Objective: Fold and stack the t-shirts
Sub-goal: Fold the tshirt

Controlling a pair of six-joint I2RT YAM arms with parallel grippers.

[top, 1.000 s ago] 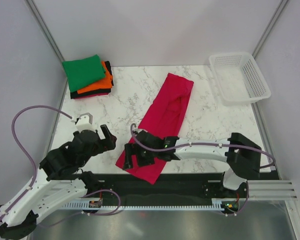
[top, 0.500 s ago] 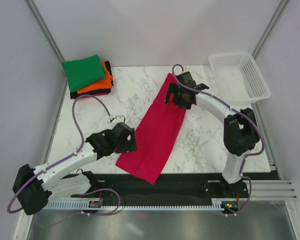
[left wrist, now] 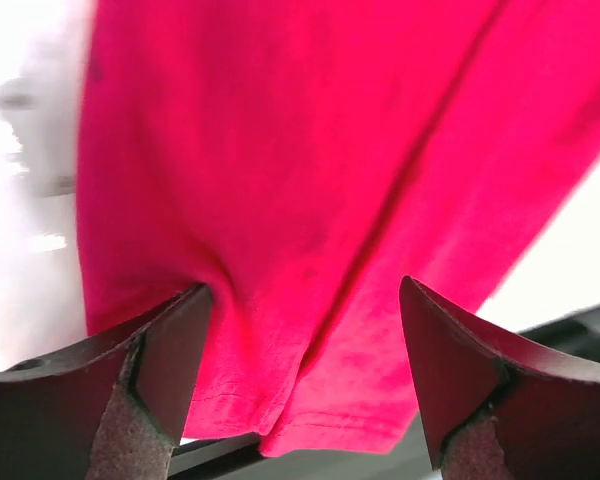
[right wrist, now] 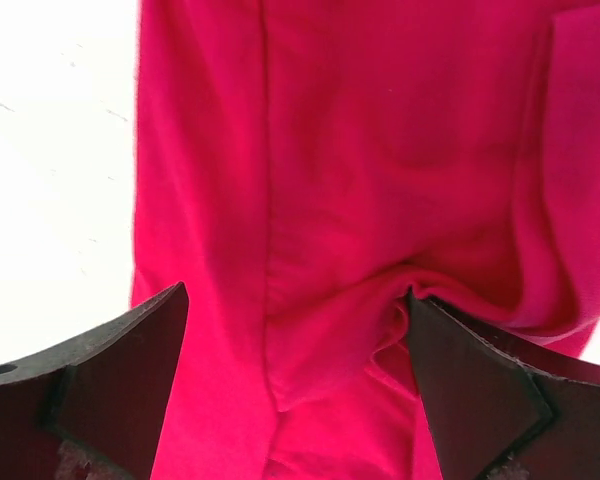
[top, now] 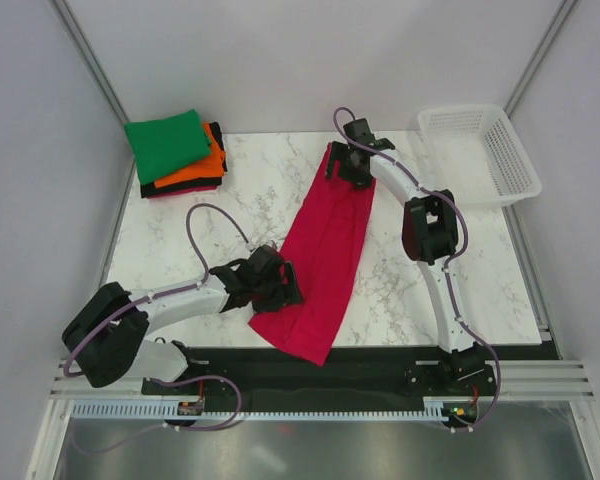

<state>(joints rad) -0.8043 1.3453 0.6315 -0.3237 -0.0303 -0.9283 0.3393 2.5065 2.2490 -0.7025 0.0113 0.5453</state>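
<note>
Top external: left gripper (top: 283,290) and right gripper (top: 341,171), both wide, straddle opposite ends of the crimson shirt (top: 325,245).

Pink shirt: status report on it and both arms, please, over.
Left jaws open over near end of the pink shirt. Right jaws open over its far end. Shirt lies flat, folded lengthwise, not lifted. Nothing in the way.

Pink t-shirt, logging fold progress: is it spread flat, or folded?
Partly folded: the pink t-shirt lies as a long narrow strip, layered seams visible, not yet a compact square like the stacked shirts.
</note>
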